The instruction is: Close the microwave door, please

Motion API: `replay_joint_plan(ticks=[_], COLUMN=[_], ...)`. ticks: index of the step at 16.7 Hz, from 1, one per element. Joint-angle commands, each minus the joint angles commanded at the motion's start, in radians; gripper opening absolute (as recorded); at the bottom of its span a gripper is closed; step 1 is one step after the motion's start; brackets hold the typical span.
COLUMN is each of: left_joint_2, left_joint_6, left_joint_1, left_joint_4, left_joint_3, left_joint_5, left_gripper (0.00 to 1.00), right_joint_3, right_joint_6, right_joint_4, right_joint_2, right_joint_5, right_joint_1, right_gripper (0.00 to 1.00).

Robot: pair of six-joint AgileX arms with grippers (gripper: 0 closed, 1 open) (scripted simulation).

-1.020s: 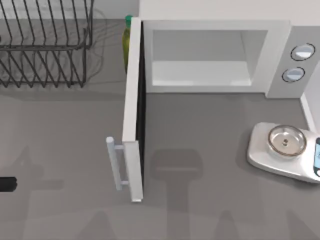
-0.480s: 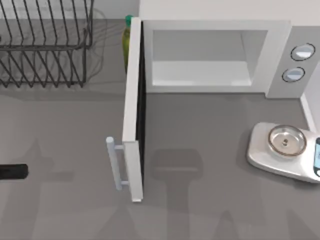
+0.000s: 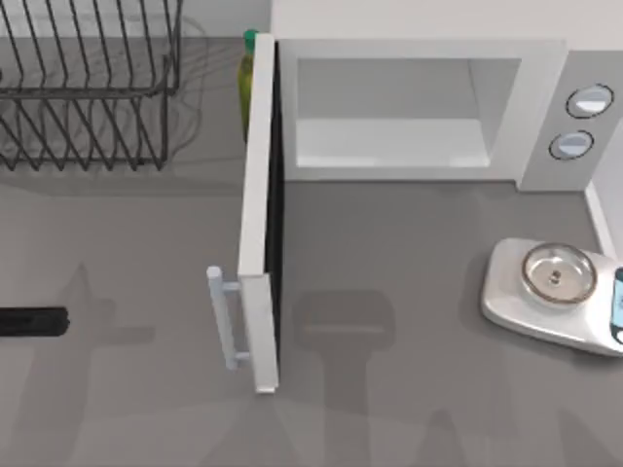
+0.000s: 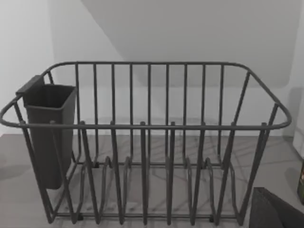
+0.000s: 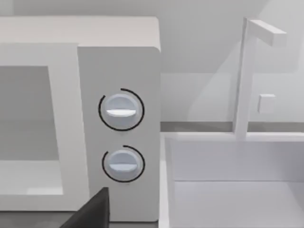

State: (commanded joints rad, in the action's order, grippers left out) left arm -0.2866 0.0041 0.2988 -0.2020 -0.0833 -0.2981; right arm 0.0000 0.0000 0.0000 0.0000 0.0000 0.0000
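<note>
left gripper advancing from 9 o'clock toward the microwave door, well apart as yet; finger state impossible to tell. door standing wide open at the microwave; closing not yet begun.

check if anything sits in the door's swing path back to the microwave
Nothing visible does. The door stands wide open, and the bare table lies between it and the microwave front. The scale sits at the right, seemingly outside the swing.

white microwave, dark wire rack, grey table
</note>
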Motion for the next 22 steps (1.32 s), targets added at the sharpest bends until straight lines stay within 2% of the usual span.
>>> replay_joint_plan(ticks=[3, 9, 12, 17, 22], left_joint_2=[0.022, 0.154, 0.195, 0.191, 0.204], left_joint_6=[0.000, -0.002, -0.002, -0.002, -0.003], left_joint_1=[-0.038, -0.264, -0.319, -0.300, -0.165], left_joint_4=[0.026, 0.175, 0.219, 0.222, 0.263], left_joint_3=[-0.004, -0.020, -0.023, -0.027, -0.054], left_joint_5=[0.038, 0.263, 0.319, 0.299, 0.165], left_gripper=[0.00, 0.00, 0.00, 0.00, 0.00], right_joint_3=[0.000, 0.000, 0.000, 0.000, 0.000], right_joint_6=[0.000, 0.000, 0.000, 0.000, 0.000], right_joint_4=[0.000, 0.000, 0.000, 0.000, 0.000], right_joint_2=[0.000, 0.000, 0.000, 0.000, 0.000], right_joint_5=[0.000, 0.000, 0.000, 0.000, 0.000], right_joint_1=[0.000, 0.000, 0.000, 0.000, 0.000], right_gripper=[1.00, 1.00, 1.00, 1.00, 1.00])
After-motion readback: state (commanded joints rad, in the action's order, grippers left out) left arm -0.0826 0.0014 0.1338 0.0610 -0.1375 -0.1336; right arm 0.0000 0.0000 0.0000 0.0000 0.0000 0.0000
